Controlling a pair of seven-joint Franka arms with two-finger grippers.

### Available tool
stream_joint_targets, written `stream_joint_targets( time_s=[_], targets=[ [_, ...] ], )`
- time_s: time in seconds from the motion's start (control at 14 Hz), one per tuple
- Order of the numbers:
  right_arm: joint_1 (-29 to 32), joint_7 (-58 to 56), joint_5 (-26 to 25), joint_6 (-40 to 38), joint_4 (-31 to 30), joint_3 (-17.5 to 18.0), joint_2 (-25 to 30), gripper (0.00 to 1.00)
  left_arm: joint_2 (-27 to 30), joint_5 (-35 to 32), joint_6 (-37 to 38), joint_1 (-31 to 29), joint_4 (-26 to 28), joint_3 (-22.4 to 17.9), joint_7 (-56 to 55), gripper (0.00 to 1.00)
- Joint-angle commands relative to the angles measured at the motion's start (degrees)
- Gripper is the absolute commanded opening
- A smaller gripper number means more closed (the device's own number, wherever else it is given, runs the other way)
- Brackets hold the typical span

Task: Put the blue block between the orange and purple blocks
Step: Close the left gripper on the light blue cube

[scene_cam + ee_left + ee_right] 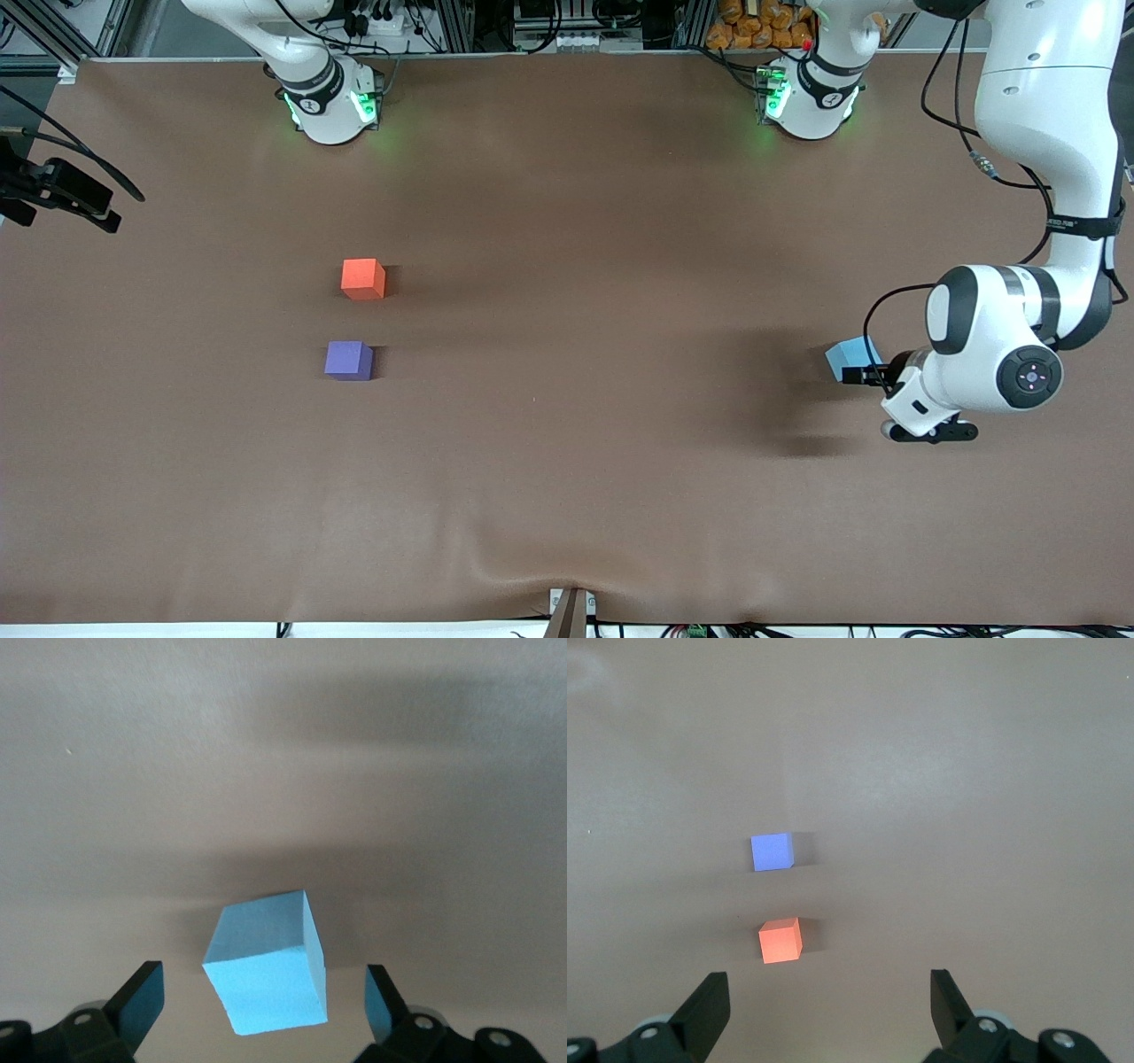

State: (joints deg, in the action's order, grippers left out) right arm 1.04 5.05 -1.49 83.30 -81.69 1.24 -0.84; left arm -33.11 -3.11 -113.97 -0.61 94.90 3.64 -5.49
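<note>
The light blue block [852, 357] sits on the brown table at the left arm's end. My left gripper [866, 375] is low at it. In the left wrist view the block [266, 970] stands turned between my open fingers, which touch neither side; the gripper [264, 1010] is empty. The orange block [363, 278] and the purple block [348, 361] sit toward the right arm's end, the purple one nearer the front camera, with a gap between them. My right gripper [829, 1014] is open and empty, high over the table, looking at the orange block [780, 940] and the purple block [772, 851]. It is partly in the front view.
The brown table cover [567, 461] spreads wide between the two groups of blocks. The black gripper with cables [62, 190] juts in at the edge at the right arm's end. The arm bases [330, 102] stand along the back edge.
</note>
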Motion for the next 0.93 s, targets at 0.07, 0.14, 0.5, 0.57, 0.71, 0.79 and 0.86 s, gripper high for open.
stream_joint_targets(
  time_s=[0.07, 0.14, 0.5, 0.57, 0.71, 0.79, 0.86],
  targets=[
    [-0.16, -0.57, 0.34, -0.42, 0.74, -0.10, -0.31, 1.00, 5.77, 0.65, -6.51, 0.08, 9.95, 0.32, -3.83, 1.00],
    [-0.16, -0.57, 0.34, -0.42, 0.74, -0.10, -0.31, 1.00, 5.78, 0.65, -7.57, 0.00, 10.91, 0.32, -3.83, 1.00],
    [-0.16, -0.57, 0.34, -0.42, 0.74, -0.10, -0.31, 1.00, 6.57, 0.56, -15.39, -1.75, 16.98, 0.05, -4.09, 1.00],
    [-0.16, -0.57, 0.34, -0.42, 0.74, -0.10, -0.31, 1.00, 6.57, 0.56, -16.45, -2.11, 17.77, 0.05, -4.00, 1.00],
    [-0.16, -0.57, 0.34, -0.42, 0.74, -0.10, -0.31, 1.00, 6.39, 0.56, -18.47, -2.03, 18.92, 0.05, -4.00, 1.00],
    [-0.16, -0.57, 0.34, -0.42, 0.74, -0.10, -0.31, 1.00, 6.22, 0.56, -18.66, -2.03, 19.01, 0.05, -4.00, 1.00],
    [-0.16, -0.57, 0.34, -0.42, 0.74, -0.10, -0.31, 1.00, 6.04, 0.56, -18.66, -2.03, 19.01, 0.05, -4.00, 1.00]
  ],
)
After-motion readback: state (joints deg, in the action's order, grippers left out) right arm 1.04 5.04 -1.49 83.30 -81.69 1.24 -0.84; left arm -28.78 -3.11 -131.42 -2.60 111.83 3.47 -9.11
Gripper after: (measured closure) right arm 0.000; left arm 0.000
